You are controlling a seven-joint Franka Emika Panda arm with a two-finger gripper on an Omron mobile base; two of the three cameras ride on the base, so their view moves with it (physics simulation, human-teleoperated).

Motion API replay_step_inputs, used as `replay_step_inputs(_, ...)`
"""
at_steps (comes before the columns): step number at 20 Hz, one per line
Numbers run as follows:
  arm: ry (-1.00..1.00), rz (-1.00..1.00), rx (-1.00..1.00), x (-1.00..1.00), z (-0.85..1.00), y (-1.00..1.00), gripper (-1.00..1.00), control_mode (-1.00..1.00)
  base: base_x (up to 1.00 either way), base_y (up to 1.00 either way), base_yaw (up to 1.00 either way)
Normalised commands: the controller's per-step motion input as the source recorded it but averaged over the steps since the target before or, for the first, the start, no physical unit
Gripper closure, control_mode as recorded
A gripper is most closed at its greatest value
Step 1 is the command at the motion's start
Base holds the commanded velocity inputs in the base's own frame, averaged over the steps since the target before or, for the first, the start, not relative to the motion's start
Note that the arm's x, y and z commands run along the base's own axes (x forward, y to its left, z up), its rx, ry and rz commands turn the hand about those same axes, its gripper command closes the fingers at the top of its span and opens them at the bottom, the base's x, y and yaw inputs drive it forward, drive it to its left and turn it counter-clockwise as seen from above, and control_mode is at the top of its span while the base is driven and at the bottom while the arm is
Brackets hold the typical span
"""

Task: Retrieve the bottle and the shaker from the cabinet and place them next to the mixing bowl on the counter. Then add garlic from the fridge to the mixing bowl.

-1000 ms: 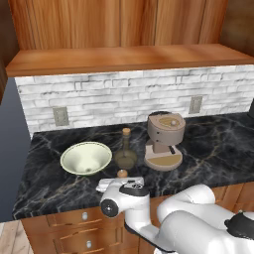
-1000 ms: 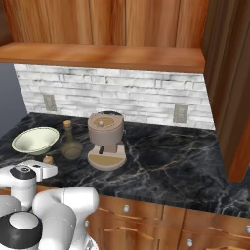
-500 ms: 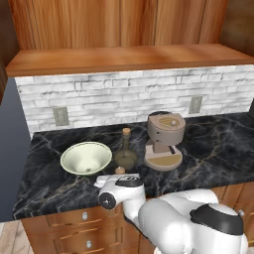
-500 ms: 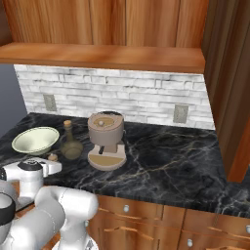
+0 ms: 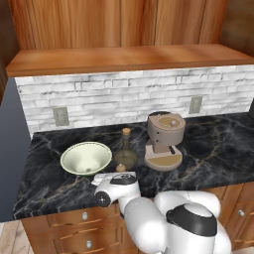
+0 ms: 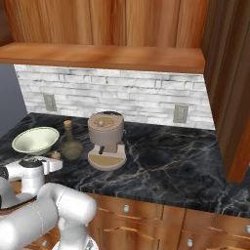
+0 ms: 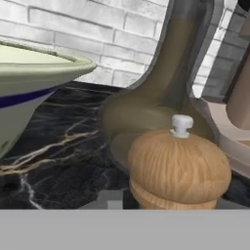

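I'm looking into a home kitchen: black marble countertop (image 5: pixel 208 144), white brick backsplash (image 5: pixel 124 99) above it, wooden cabinets (image 5: pixel 114 22), coffee machine (image 5: pixel 164 140).

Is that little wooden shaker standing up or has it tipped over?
Upright. In the hand view the shaker is held in the gripper, its white knob pointing up, in front of the bottle.

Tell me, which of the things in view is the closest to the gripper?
The small wooden shaker, with a white knob on top. It is held between the gripper's fingers, nearer than the glass bottle behind it, the mixing bowl and the coffee machine.
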Motion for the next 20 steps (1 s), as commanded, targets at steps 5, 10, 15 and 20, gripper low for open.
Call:
replay_step_inputs(5, 0.00, 0.00, 0.02, 0.00, -0.09, 0.00, -1.00, -1.00, 0.00, 0.00, 0.00)
replay_step_inputs(10, 0.00, 0.00, 0.00, -0.08, 0.00, 0.00, -1.00, -1.00, 0.00, 0.00, 0.00)
replay_step_inputs(15, 0.00, 0.00, 0.00, -0.24, 0.00, 0.00, -1.00, -1.00, 0.00, 0.00, 0.00)
replay_step_inputs(20, 0.01, -0.02, 0.00, -0.17, 0.00, -0.02, -1.00, -1.00, 0.00, 0.00, 0.00)
